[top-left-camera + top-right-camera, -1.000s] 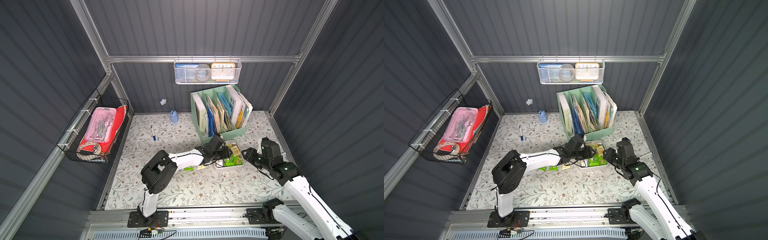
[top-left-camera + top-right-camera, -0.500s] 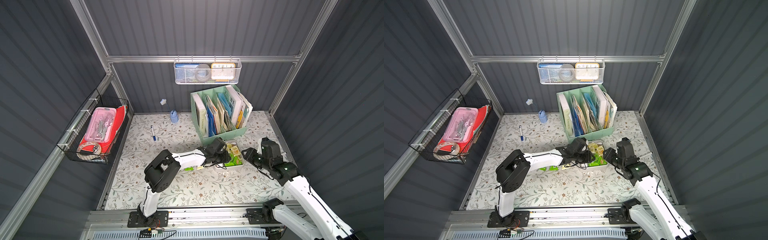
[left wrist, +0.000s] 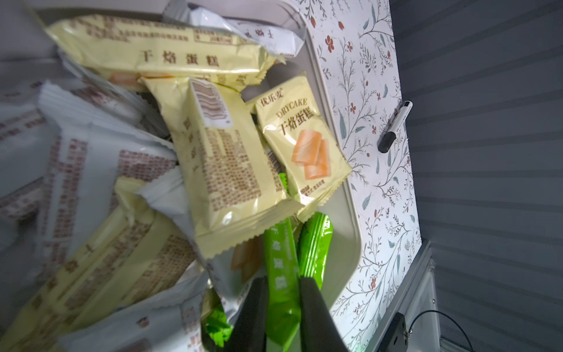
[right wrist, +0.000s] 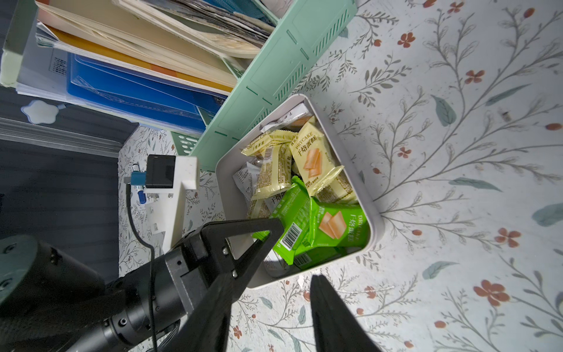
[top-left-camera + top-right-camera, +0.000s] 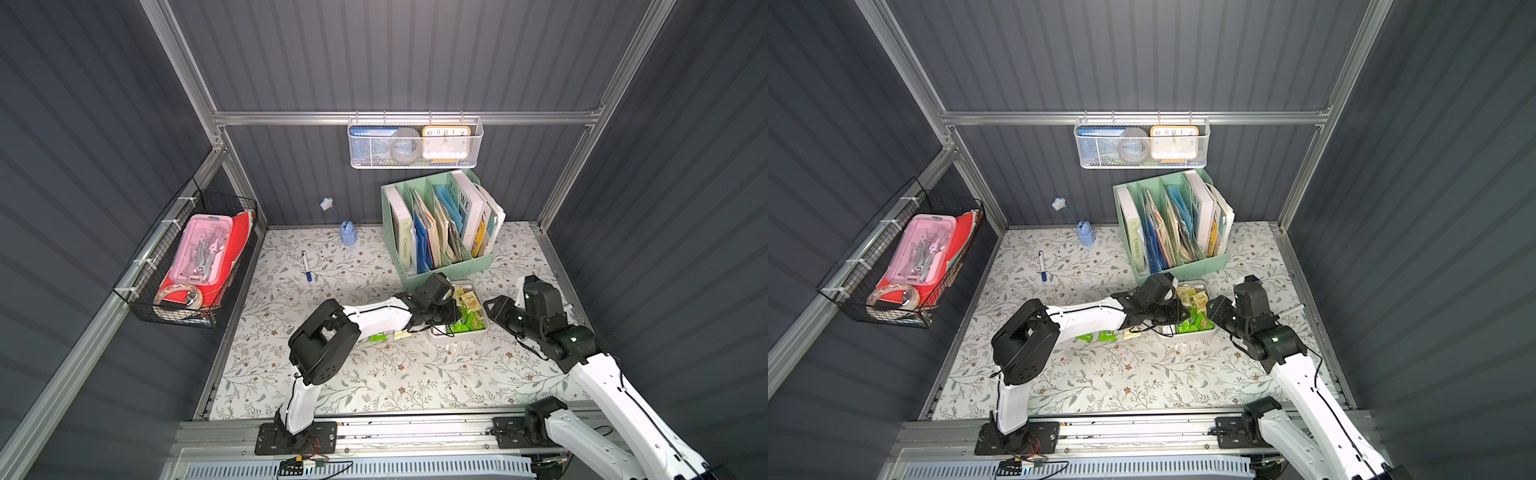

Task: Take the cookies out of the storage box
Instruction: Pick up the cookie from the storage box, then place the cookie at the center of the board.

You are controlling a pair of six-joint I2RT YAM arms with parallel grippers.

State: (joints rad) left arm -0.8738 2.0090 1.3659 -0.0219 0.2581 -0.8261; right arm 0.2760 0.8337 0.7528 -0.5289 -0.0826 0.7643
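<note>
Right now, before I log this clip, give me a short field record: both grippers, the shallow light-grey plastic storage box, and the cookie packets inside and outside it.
left gripper: shut on a bright green cookie packet inside the box
right gripper: open, empty, beside the box
storage box: shallow light-grey plastic tray, in front of the mint-green file organiser
cookies in box: many; pale yellow, whitish, green
cookies out: a few packets on the floral tabletop, beside the box
</note>
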